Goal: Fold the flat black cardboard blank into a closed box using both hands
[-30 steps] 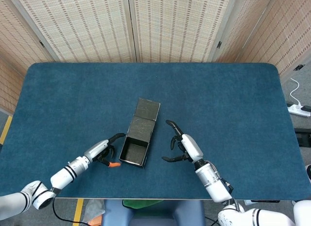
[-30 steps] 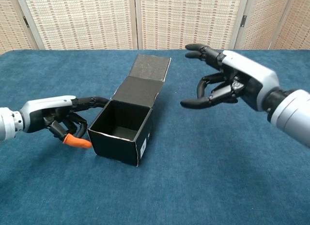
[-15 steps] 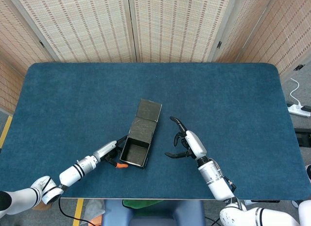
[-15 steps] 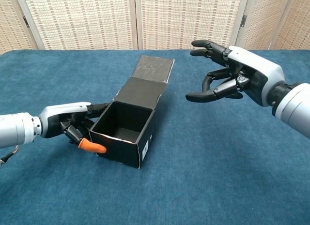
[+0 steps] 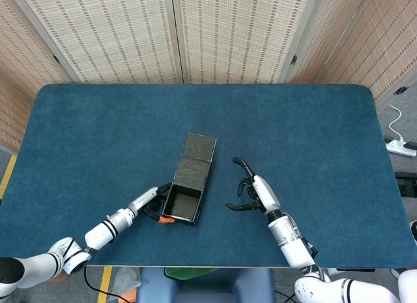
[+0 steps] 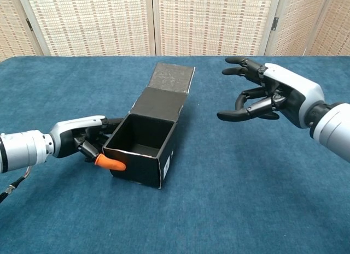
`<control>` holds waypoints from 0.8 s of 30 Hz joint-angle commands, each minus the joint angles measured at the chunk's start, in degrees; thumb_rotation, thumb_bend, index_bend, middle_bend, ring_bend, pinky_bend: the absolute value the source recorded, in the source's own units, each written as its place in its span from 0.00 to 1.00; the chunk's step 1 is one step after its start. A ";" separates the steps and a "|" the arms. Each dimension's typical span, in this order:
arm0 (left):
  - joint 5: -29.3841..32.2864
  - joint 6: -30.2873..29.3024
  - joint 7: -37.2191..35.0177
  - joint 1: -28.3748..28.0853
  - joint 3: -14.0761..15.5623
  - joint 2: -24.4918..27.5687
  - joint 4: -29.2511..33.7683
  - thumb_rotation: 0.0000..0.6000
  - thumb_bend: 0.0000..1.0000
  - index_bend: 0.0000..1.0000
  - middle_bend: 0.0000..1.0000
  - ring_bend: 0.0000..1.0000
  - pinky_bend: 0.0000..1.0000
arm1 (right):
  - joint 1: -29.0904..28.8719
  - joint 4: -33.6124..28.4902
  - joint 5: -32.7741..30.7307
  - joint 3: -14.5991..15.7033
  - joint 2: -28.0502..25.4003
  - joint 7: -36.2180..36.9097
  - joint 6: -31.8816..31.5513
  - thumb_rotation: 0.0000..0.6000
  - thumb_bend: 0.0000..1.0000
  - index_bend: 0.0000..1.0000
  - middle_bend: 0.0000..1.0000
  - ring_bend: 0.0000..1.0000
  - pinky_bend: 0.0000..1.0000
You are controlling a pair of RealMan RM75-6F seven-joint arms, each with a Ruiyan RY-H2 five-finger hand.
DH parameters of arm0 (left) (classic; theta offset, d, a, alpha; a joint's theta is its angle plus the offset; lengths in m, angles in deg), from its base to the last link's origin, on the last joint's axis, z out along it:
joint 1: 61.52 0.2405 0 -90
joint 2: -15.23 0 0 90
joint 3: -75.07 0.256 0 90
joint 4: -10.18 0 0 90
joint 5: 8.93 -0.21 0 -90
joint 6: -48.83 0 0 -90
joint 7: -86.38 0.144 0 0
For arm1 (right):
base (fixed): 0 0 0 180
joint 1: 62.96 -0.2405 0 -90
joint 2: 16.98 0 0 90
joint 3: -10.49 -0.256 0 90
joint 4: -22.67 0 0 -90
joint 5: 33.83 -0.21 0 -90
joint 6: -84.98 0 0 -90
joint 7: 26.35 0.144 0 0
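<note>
blue cloth covers the table [image 5: 313, 127], and tan screens [image 5: 228, 36] stand behind it.

nearest to the robot, the left hand [image 6: 82, 140] lies low on the cloth at the near left side of the box [image 6: 143, 150]. its fingers are curled and pressed up against the box wall. one orange fingertip [image 6: 111, 163] lies along the front wall near the bottom. from the head view the left hand [image 5: 150, 202] touches the box [image 5: 182, 204] too.

the box sits near the middle of the table, a bit toward the robot. it stands up with its top open. its lid [image 6: 164, 94] leans back on the far side.

the right hand [image 6: 273, 96] floats above the cloth, well apart from the box on the right. its fingers are spread and bent, and they hold nothing. the head view shows the right hand [image 5: 255, 193] the same way.
</note>
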 commanded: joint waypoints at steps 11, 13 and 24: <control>2.74 -5.89 8.88 3.81 -3.13 3.72 7.49 1.00 0.21 0.48 0.47 0.65 0.90 | -5.64 9.09 -18.52 -7.36 6.32 -5.10 11.02 1.00 0.00 0.00 0.13 0.60 1.00; 2.57 -6.40 10.50 4.00 -3.23 4.61 9.18 1.00 0.21 0.47 0.47 0.65 0.90 | -7.76 10.84 -21.24 -9.33 8.29 -6.22 12.41 1.00 0.00 0.00 0.14 0.60 1.00; 3.59 -5.81 19.01 3.91 -4.65 7.19 16.12 1.00 0.21 0.47 0.47 0.64 0.90 | -19.92 20.99 -25.88 -19.70 19.49 -8.23 13.86 1.00 0.00 0.00 0.21 0.63 1.00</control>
